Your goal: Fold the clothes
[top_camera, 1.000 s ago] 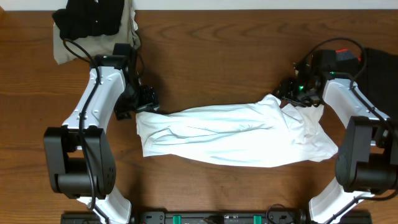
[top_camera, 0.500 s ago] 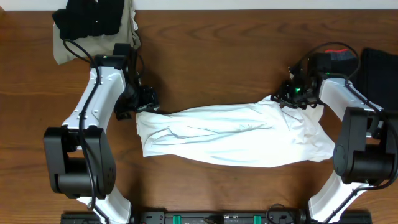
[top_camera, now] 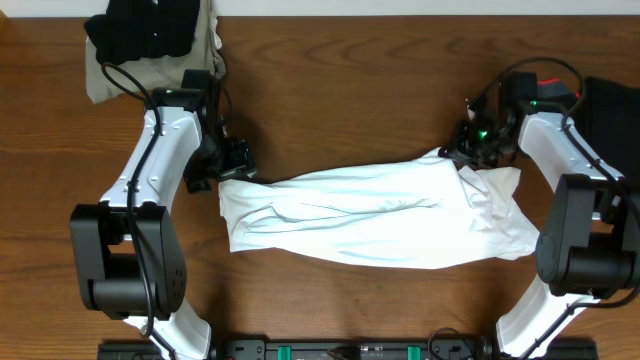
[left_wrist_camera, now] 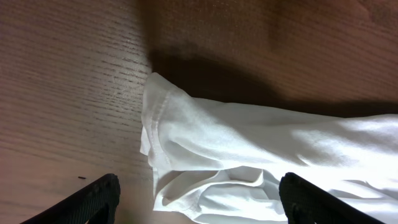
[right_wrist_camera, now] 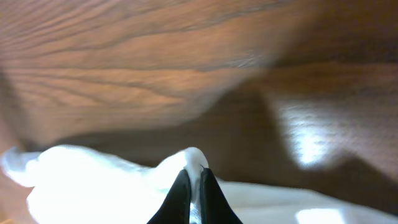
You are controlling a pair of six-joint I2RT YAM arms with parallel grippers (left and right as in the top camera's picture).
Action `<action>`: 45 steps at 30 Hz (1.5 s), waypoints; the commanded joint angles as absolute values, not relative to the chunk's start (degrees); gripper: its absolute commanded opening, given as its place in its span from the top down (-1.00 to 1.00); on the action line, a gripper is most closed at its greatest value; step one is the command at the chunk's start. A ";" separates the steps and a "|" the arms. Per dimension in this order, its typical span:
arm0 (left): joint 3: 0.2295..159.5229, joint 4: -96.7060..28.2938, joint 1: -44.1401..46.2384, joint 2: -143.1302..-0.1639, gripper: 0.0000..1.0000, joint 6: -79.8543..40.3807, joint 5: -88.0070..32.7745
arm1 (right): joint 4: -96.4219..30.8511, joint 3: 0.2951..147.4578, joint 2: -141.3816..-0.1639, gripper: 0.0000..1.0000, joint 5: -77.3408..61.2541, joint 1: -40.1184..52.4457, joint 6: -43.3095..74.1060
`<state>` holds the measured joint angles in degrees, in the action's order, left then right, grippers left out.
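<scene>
Me: Brown tabletop (top_camera: 330,100), and my white shirt (top_camera: 370,215) lies bunched across its middle, running left to right.
Colleague: And the claws?
Me: My right claw (right_wrist_camera: 194,186) is pinching a fold at the shirt's far right corner; my left claw (left_wrist_camera: 199,193) hangs spread over the left hem.
Colleague: Next?
Me: I'd close the left on both layers, then lift both ends evenly, so the cloth goes taut without twisting.

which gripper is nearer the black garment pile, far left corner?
Left. Left gripper sits not far from the black garment pile; right gripper is far across, pinching the white shirt.
</scene>
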<state>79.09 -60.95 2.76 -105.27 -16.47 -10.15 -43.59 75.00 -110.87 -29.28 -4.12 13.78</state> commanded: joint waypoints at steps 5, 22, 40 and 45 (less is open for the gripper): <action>78.96 -60.86 2.59 -105.01 -0.68 -16.08 -10.07 | -54.87 76.86 -106.00 0.97 -35.24 -3.03 15.09; 78.96 -60.77 2.59 -105.01 -0.68 -16.08 -10.07 | -68.62 70.67 -106.02 0.97 -17.08 8.03 19.46; 78.98 -60.73 2.59 -104.99 -0.61 -16.08 -10.09 | -74.61 68.60 -106.00 -0.24 11.00 7.73 33.58; 78.98 -60.95 2.59 -103.70 -0.47 -11.88 -17.32 | -75.05 70.06 -106.00 -0.98 13.52 7.51 33.63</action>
<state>79.09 -60.64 2.76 -105.25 -15.55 -11.79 -74.81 68.79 -106.83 9.85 8.21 33.15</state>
